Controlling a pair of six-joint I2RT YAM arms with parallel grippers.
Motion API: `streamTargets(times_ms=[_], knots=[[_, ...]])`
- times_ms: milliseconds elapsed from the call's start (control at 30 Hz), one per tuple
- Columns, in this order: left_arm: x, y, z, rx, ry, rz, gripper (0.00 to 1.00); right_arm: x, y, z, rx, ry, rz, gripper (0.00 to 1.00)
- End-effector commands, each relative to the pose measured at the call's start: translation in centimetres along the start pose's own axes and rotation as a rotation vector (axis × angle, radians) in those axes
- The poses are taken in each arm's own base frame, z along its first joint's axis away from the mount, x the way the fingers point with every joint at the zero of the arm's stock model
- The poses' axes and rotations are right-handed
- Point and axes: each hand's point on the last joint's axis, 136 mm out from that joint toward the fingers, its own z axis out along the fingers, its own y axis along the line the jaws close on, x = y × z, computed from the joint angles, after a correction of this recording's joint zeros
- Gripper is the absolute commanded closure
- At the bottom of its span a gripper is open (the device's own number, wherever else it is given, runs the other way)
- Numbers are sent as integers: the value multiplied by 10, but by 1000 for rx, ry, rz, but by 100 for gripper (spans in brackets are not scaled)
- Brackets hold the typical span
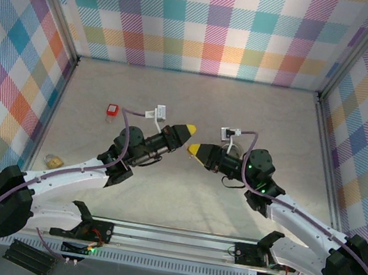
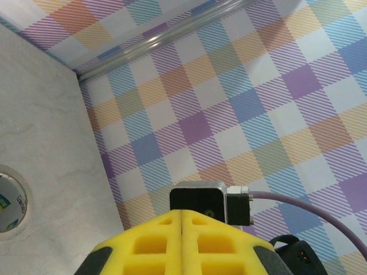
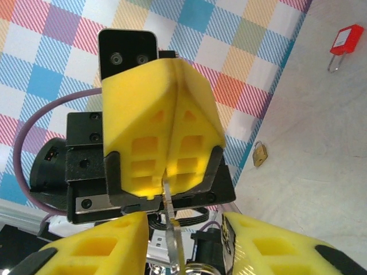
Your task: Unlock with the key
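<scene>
Left gripper (image 1: 188, 131) pinches key (image 3: 172, 229)

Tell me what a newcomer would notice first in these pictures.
Two yellow-padded grippers meet nearly tip to tip at mid-table. The left gripper is shut on a thin silver metal key, whose blade reaches between the open fingers of the right gripper in the right wrist view. Beyond the left arm a small red padlock lies on the grey table, and a brass padlock sits near the left wall.
</scene>
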Motion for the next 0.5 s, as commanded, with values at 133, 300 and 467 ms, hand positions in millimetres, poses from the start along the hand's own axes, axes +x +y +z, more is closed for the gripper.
streamTargets(times_ms=[133, 300, 467], knots=[[-9, -5, -3, 27, -50, 29, 100, 9, 11, -1, -54, 17, -19, 66], [-8, -3, -3, 25, -52, 27, 100, 12, 11, 1, -57, 23, -16, 67], [-8, -1, -4, 23, -55, 27, 100, 12, 12, 2, -56, 25, -21, 72]])
